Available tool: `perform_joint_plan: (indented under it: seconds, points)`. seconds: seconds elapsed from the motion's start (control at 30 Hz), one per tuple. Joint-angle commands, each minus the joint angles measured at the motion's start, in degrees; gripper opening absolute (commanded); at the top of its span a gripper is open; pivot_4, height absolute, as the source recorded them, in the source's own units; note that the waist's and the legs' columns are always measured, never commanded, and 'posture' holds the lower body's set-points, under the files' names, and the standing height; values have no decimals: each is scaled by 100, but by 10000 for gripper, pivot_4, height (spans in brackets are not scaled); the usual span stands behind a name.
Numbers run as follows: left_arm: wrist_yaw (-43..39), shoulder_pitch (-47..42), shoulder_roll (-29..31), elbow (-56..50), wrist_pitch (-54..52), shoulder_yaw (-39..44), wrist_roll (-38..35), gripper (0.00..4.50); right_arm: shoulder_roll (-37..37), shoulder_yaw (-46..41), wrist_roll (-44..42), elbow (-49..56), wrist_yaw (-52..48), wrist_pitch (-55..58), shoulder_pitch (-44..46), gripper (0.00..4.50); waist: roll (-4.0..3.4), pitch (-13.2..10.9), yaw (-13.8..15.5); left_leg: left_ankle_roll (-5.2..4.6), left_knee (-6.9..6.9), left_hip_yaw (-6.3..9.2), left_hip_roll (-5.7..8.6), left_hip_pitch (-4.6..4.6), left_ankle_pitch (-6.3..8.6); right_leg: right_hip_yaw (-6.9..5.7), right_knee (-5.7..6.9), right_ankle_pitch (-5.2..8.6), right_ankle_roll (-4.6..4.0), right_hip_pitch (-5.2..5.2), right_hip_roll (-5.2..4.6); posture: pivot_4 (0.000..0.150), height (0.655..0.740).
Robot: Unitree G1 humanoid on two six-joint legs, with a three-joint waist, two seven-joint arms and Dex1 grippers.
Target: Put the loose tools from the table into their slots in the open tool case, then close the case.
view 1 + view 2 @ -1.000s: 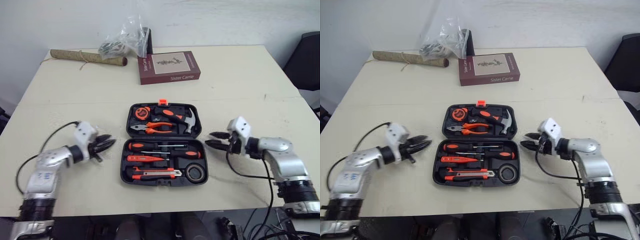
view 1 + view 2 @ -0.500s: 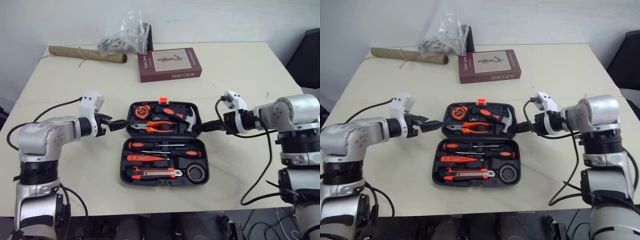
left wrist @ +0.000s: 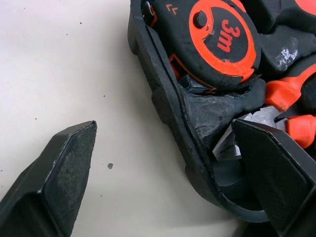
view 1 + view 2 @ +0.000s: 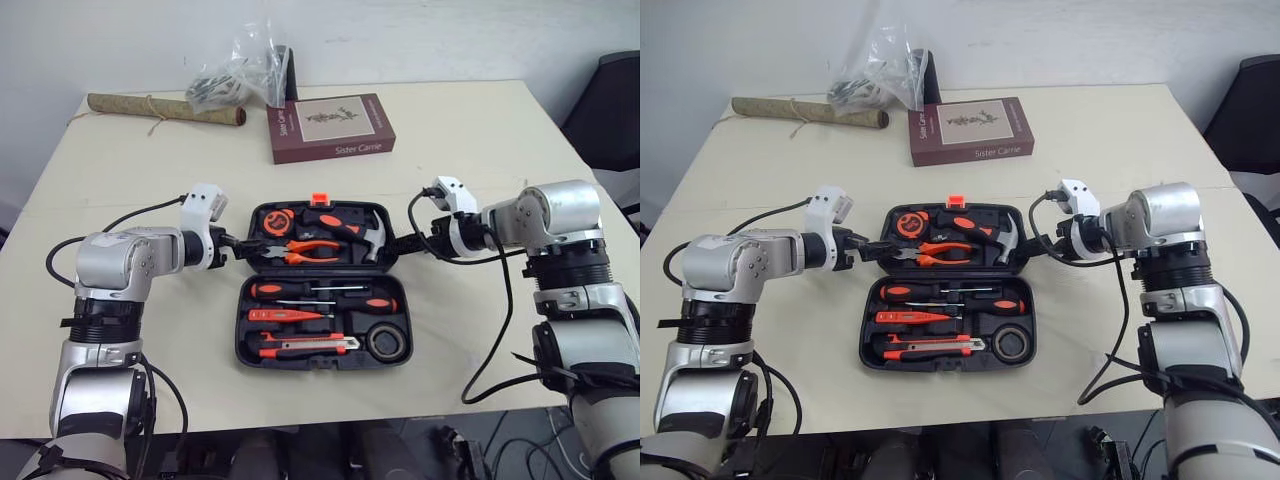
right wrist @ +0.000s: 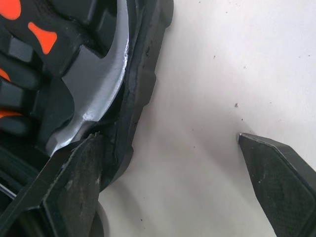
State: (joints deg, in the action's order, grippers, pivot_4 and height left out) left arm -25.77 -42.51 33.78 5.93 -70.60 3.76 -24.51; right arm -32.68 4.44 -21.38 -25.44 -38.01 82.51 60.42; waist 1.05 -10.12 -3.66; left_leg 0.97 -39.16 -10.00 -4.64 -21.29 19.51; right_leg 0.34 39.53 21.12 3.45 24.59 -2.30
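You look finished slotting; the tool case [image 4: 322, 361] lies open for closing, left gripper [image 4: 243, 247] and right gripper [image 4: 406, 243] spread astride its walls.

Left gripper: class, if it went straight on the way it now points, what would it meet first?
Most likely the left wall of the tool case, which the open left gripper straddles. The tape measure lies just beyond.
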Motion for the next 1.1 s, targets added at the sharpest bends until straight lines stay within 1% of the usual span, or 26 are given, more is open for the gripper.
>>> perform_joint_plan:
  seconds: [0.03, 0.07, 0.1, 0.13, 0.17, 0.23, 0.3, 0.37, 0.4, 0.53, 0.67, 0.7, 0.77, 0.83, 0.9, 0.97, 1.0, 1.1]
  points:
    - [-8, -104, 12, 28, -48, -15, 65, 27619, 168, -67, 123, -320, 225, 1, 57, 45000, 7, 4, -10, 0, -1, 0, 0, 3, 0, 0, 1, 0, 0, -3, 0, 1500, 7400]
    - [-19, -102, 1, 37, -67, -29, 65, 23101, 210, -102, 132, -398, 278, 20, 78, 45000, 10, 6, -20, 1, -2, 0, -1, 7, -1, 0, 2, 0, 0, -6, 0, 1500, 7400]
    - [-38, -99, -12, 45, -88, -46, 62, 18346, 254, -133, 139, -469, 326, 35, 93, 39941, 12, 8, -30, 2, -3, 0, -1, 9, -2, 1, 4, 0, 0, -8, 0, 1500, 7400]
    - [-58, -98, -25, 53, -97, -61, 62, 13140, 286, -153, 146, -519, 355, 48, 101, 36317, 12, 9, -40, 3, -3, 0, -1, 11, -4, 1, 7, 0, 0, -8, 0, 1500, 7400]
    - [-78, -93, -67, 63, -124, -40, 33, 8866, 330, -178, 138, -545, 377, 66, 92, 31501, 11, 9, -49, 4, -3, 0, -1, 13, -5, 1, 9, 0, 0, -9, 0, 1500, 7400]
    - [-100, -79, -151, 79, -152, 25, -23, 452, 424, -302, 91, -586, 417, 175, 97, 20723, 12, 11, -42, 6, -2, 2, -1, 14, -6, 0, 12, 0, 0, -9, 0, 1500, 7400]
    - [-121, -42, -195, 83, -109, 52, -27, 0, 534, -499, 43, -586, 482, 241, 102, 12371, 20, 17, -34, 6, -3, 4, -1, 15, -7, -1, 11, 0, 0, -12, 0, 1500, 7400]
    - [-127, -2, -299, 91, -34, 190, -82, 0, 679, -809, -44, -523, 545, 148, 69, 2138, 30, 34, -40, 6, -3, 4, 0, 16, -7, -1, 10, 0, 0, -14, -1, 1500, 7400]
    - [-144, 27, -351, 68, 10, 278, -126, 0, 753, -985, -94, -439, 577, 39, 28, 385, 36, 39, -39, 6, -3, 4, -1, 17, -7, -1, 11, 0, 0, -15, -1, 1500, 7400]
    - [-270, 243, -578, -196, 574, 736, -308, 0, 787, -1120, -248, 480, 254, -985, -499, 385, 53, 51, -42, 5, -4, 5, -1, 15, -8, -2, 10, 0, 0, -16, -1, 1500, 7400]
    - [-694, 678, -668, -574, 1817, 1019, -351, 0, 754, -1290, -359, 1355, -73, -2045, -1141, 385, 51, 47, -48, 6, 0, 4, 0, 9, -7, -2, 7, 0, 0, -11, -1, 1500, 7400]
    - [-794, 815, -666, -655, 2194, 1041, -298, 0, 748, -1327, -318, 1669, -130, -2539, -1407, 385, 50, 45, -50, 6, 2, 2, 0, 4, -7, -2, 7, 0, 0, -4, 0, 1500, 7400]
    - [-1015, 1077, -673, -795, 3052, 1056, -171, 0, 580, -1121, -53, 2309, -344, -3587, -1998, 385, 49, 42, -45, 7, 9, 3, 0, -2, -8, -4, 2, 0, 0, 3, 1, 1500, 7400]
    - [-1172, 1303, -713, -880, 3932, 1062, -36, 0, 432, -942, 210, 2723, -623, -4704, -2524, 385, 48, 39, -36, 7, 15, 2, 1, -6, -8, -5, -4, 0, 0, 5, 1, 1500, 7400]
    - [-1193, 1516, -741, -927, 4637, 1038, 137, 0, 269, -770, 674, 2779, -703, -6006, -2954, 385, 49, 38, -34, 7, 12, 0, 3, -7, -7, -4, -10, 0, 0, 4, 0, 1500, 7400]
    - [-1199, 1756, -707, -931, 5454, 942, 470, 0, 212, -713, 999, 2720, -594, -6957, -3287, 385, 49, 38, -25, 6, 9, 0, 4, -6, -7, -3, -10, 0, 1, 2, 0, 1500, 7400]
    - [-1247, 1966, -615, -892, 6178, 807, 832, 0, 150, -647, 1241, 2584, -586, -7706, -3532, 385, 49, 38, -35, 6, 9, -1, 4, -3, -7, -1, -8, 0, 1, 1, 1, 1500, 7400]
    - [-1329, 2482, -382, -689, 7856, 487, 1660, 0, -3, -507, 1907, 1946, -344, -9541, -3994, 385, 50, 38, -50, 6, 22, -1, 0, 2, -7, -1, -14, 0, 0, 1, 5, 1500, 7400]
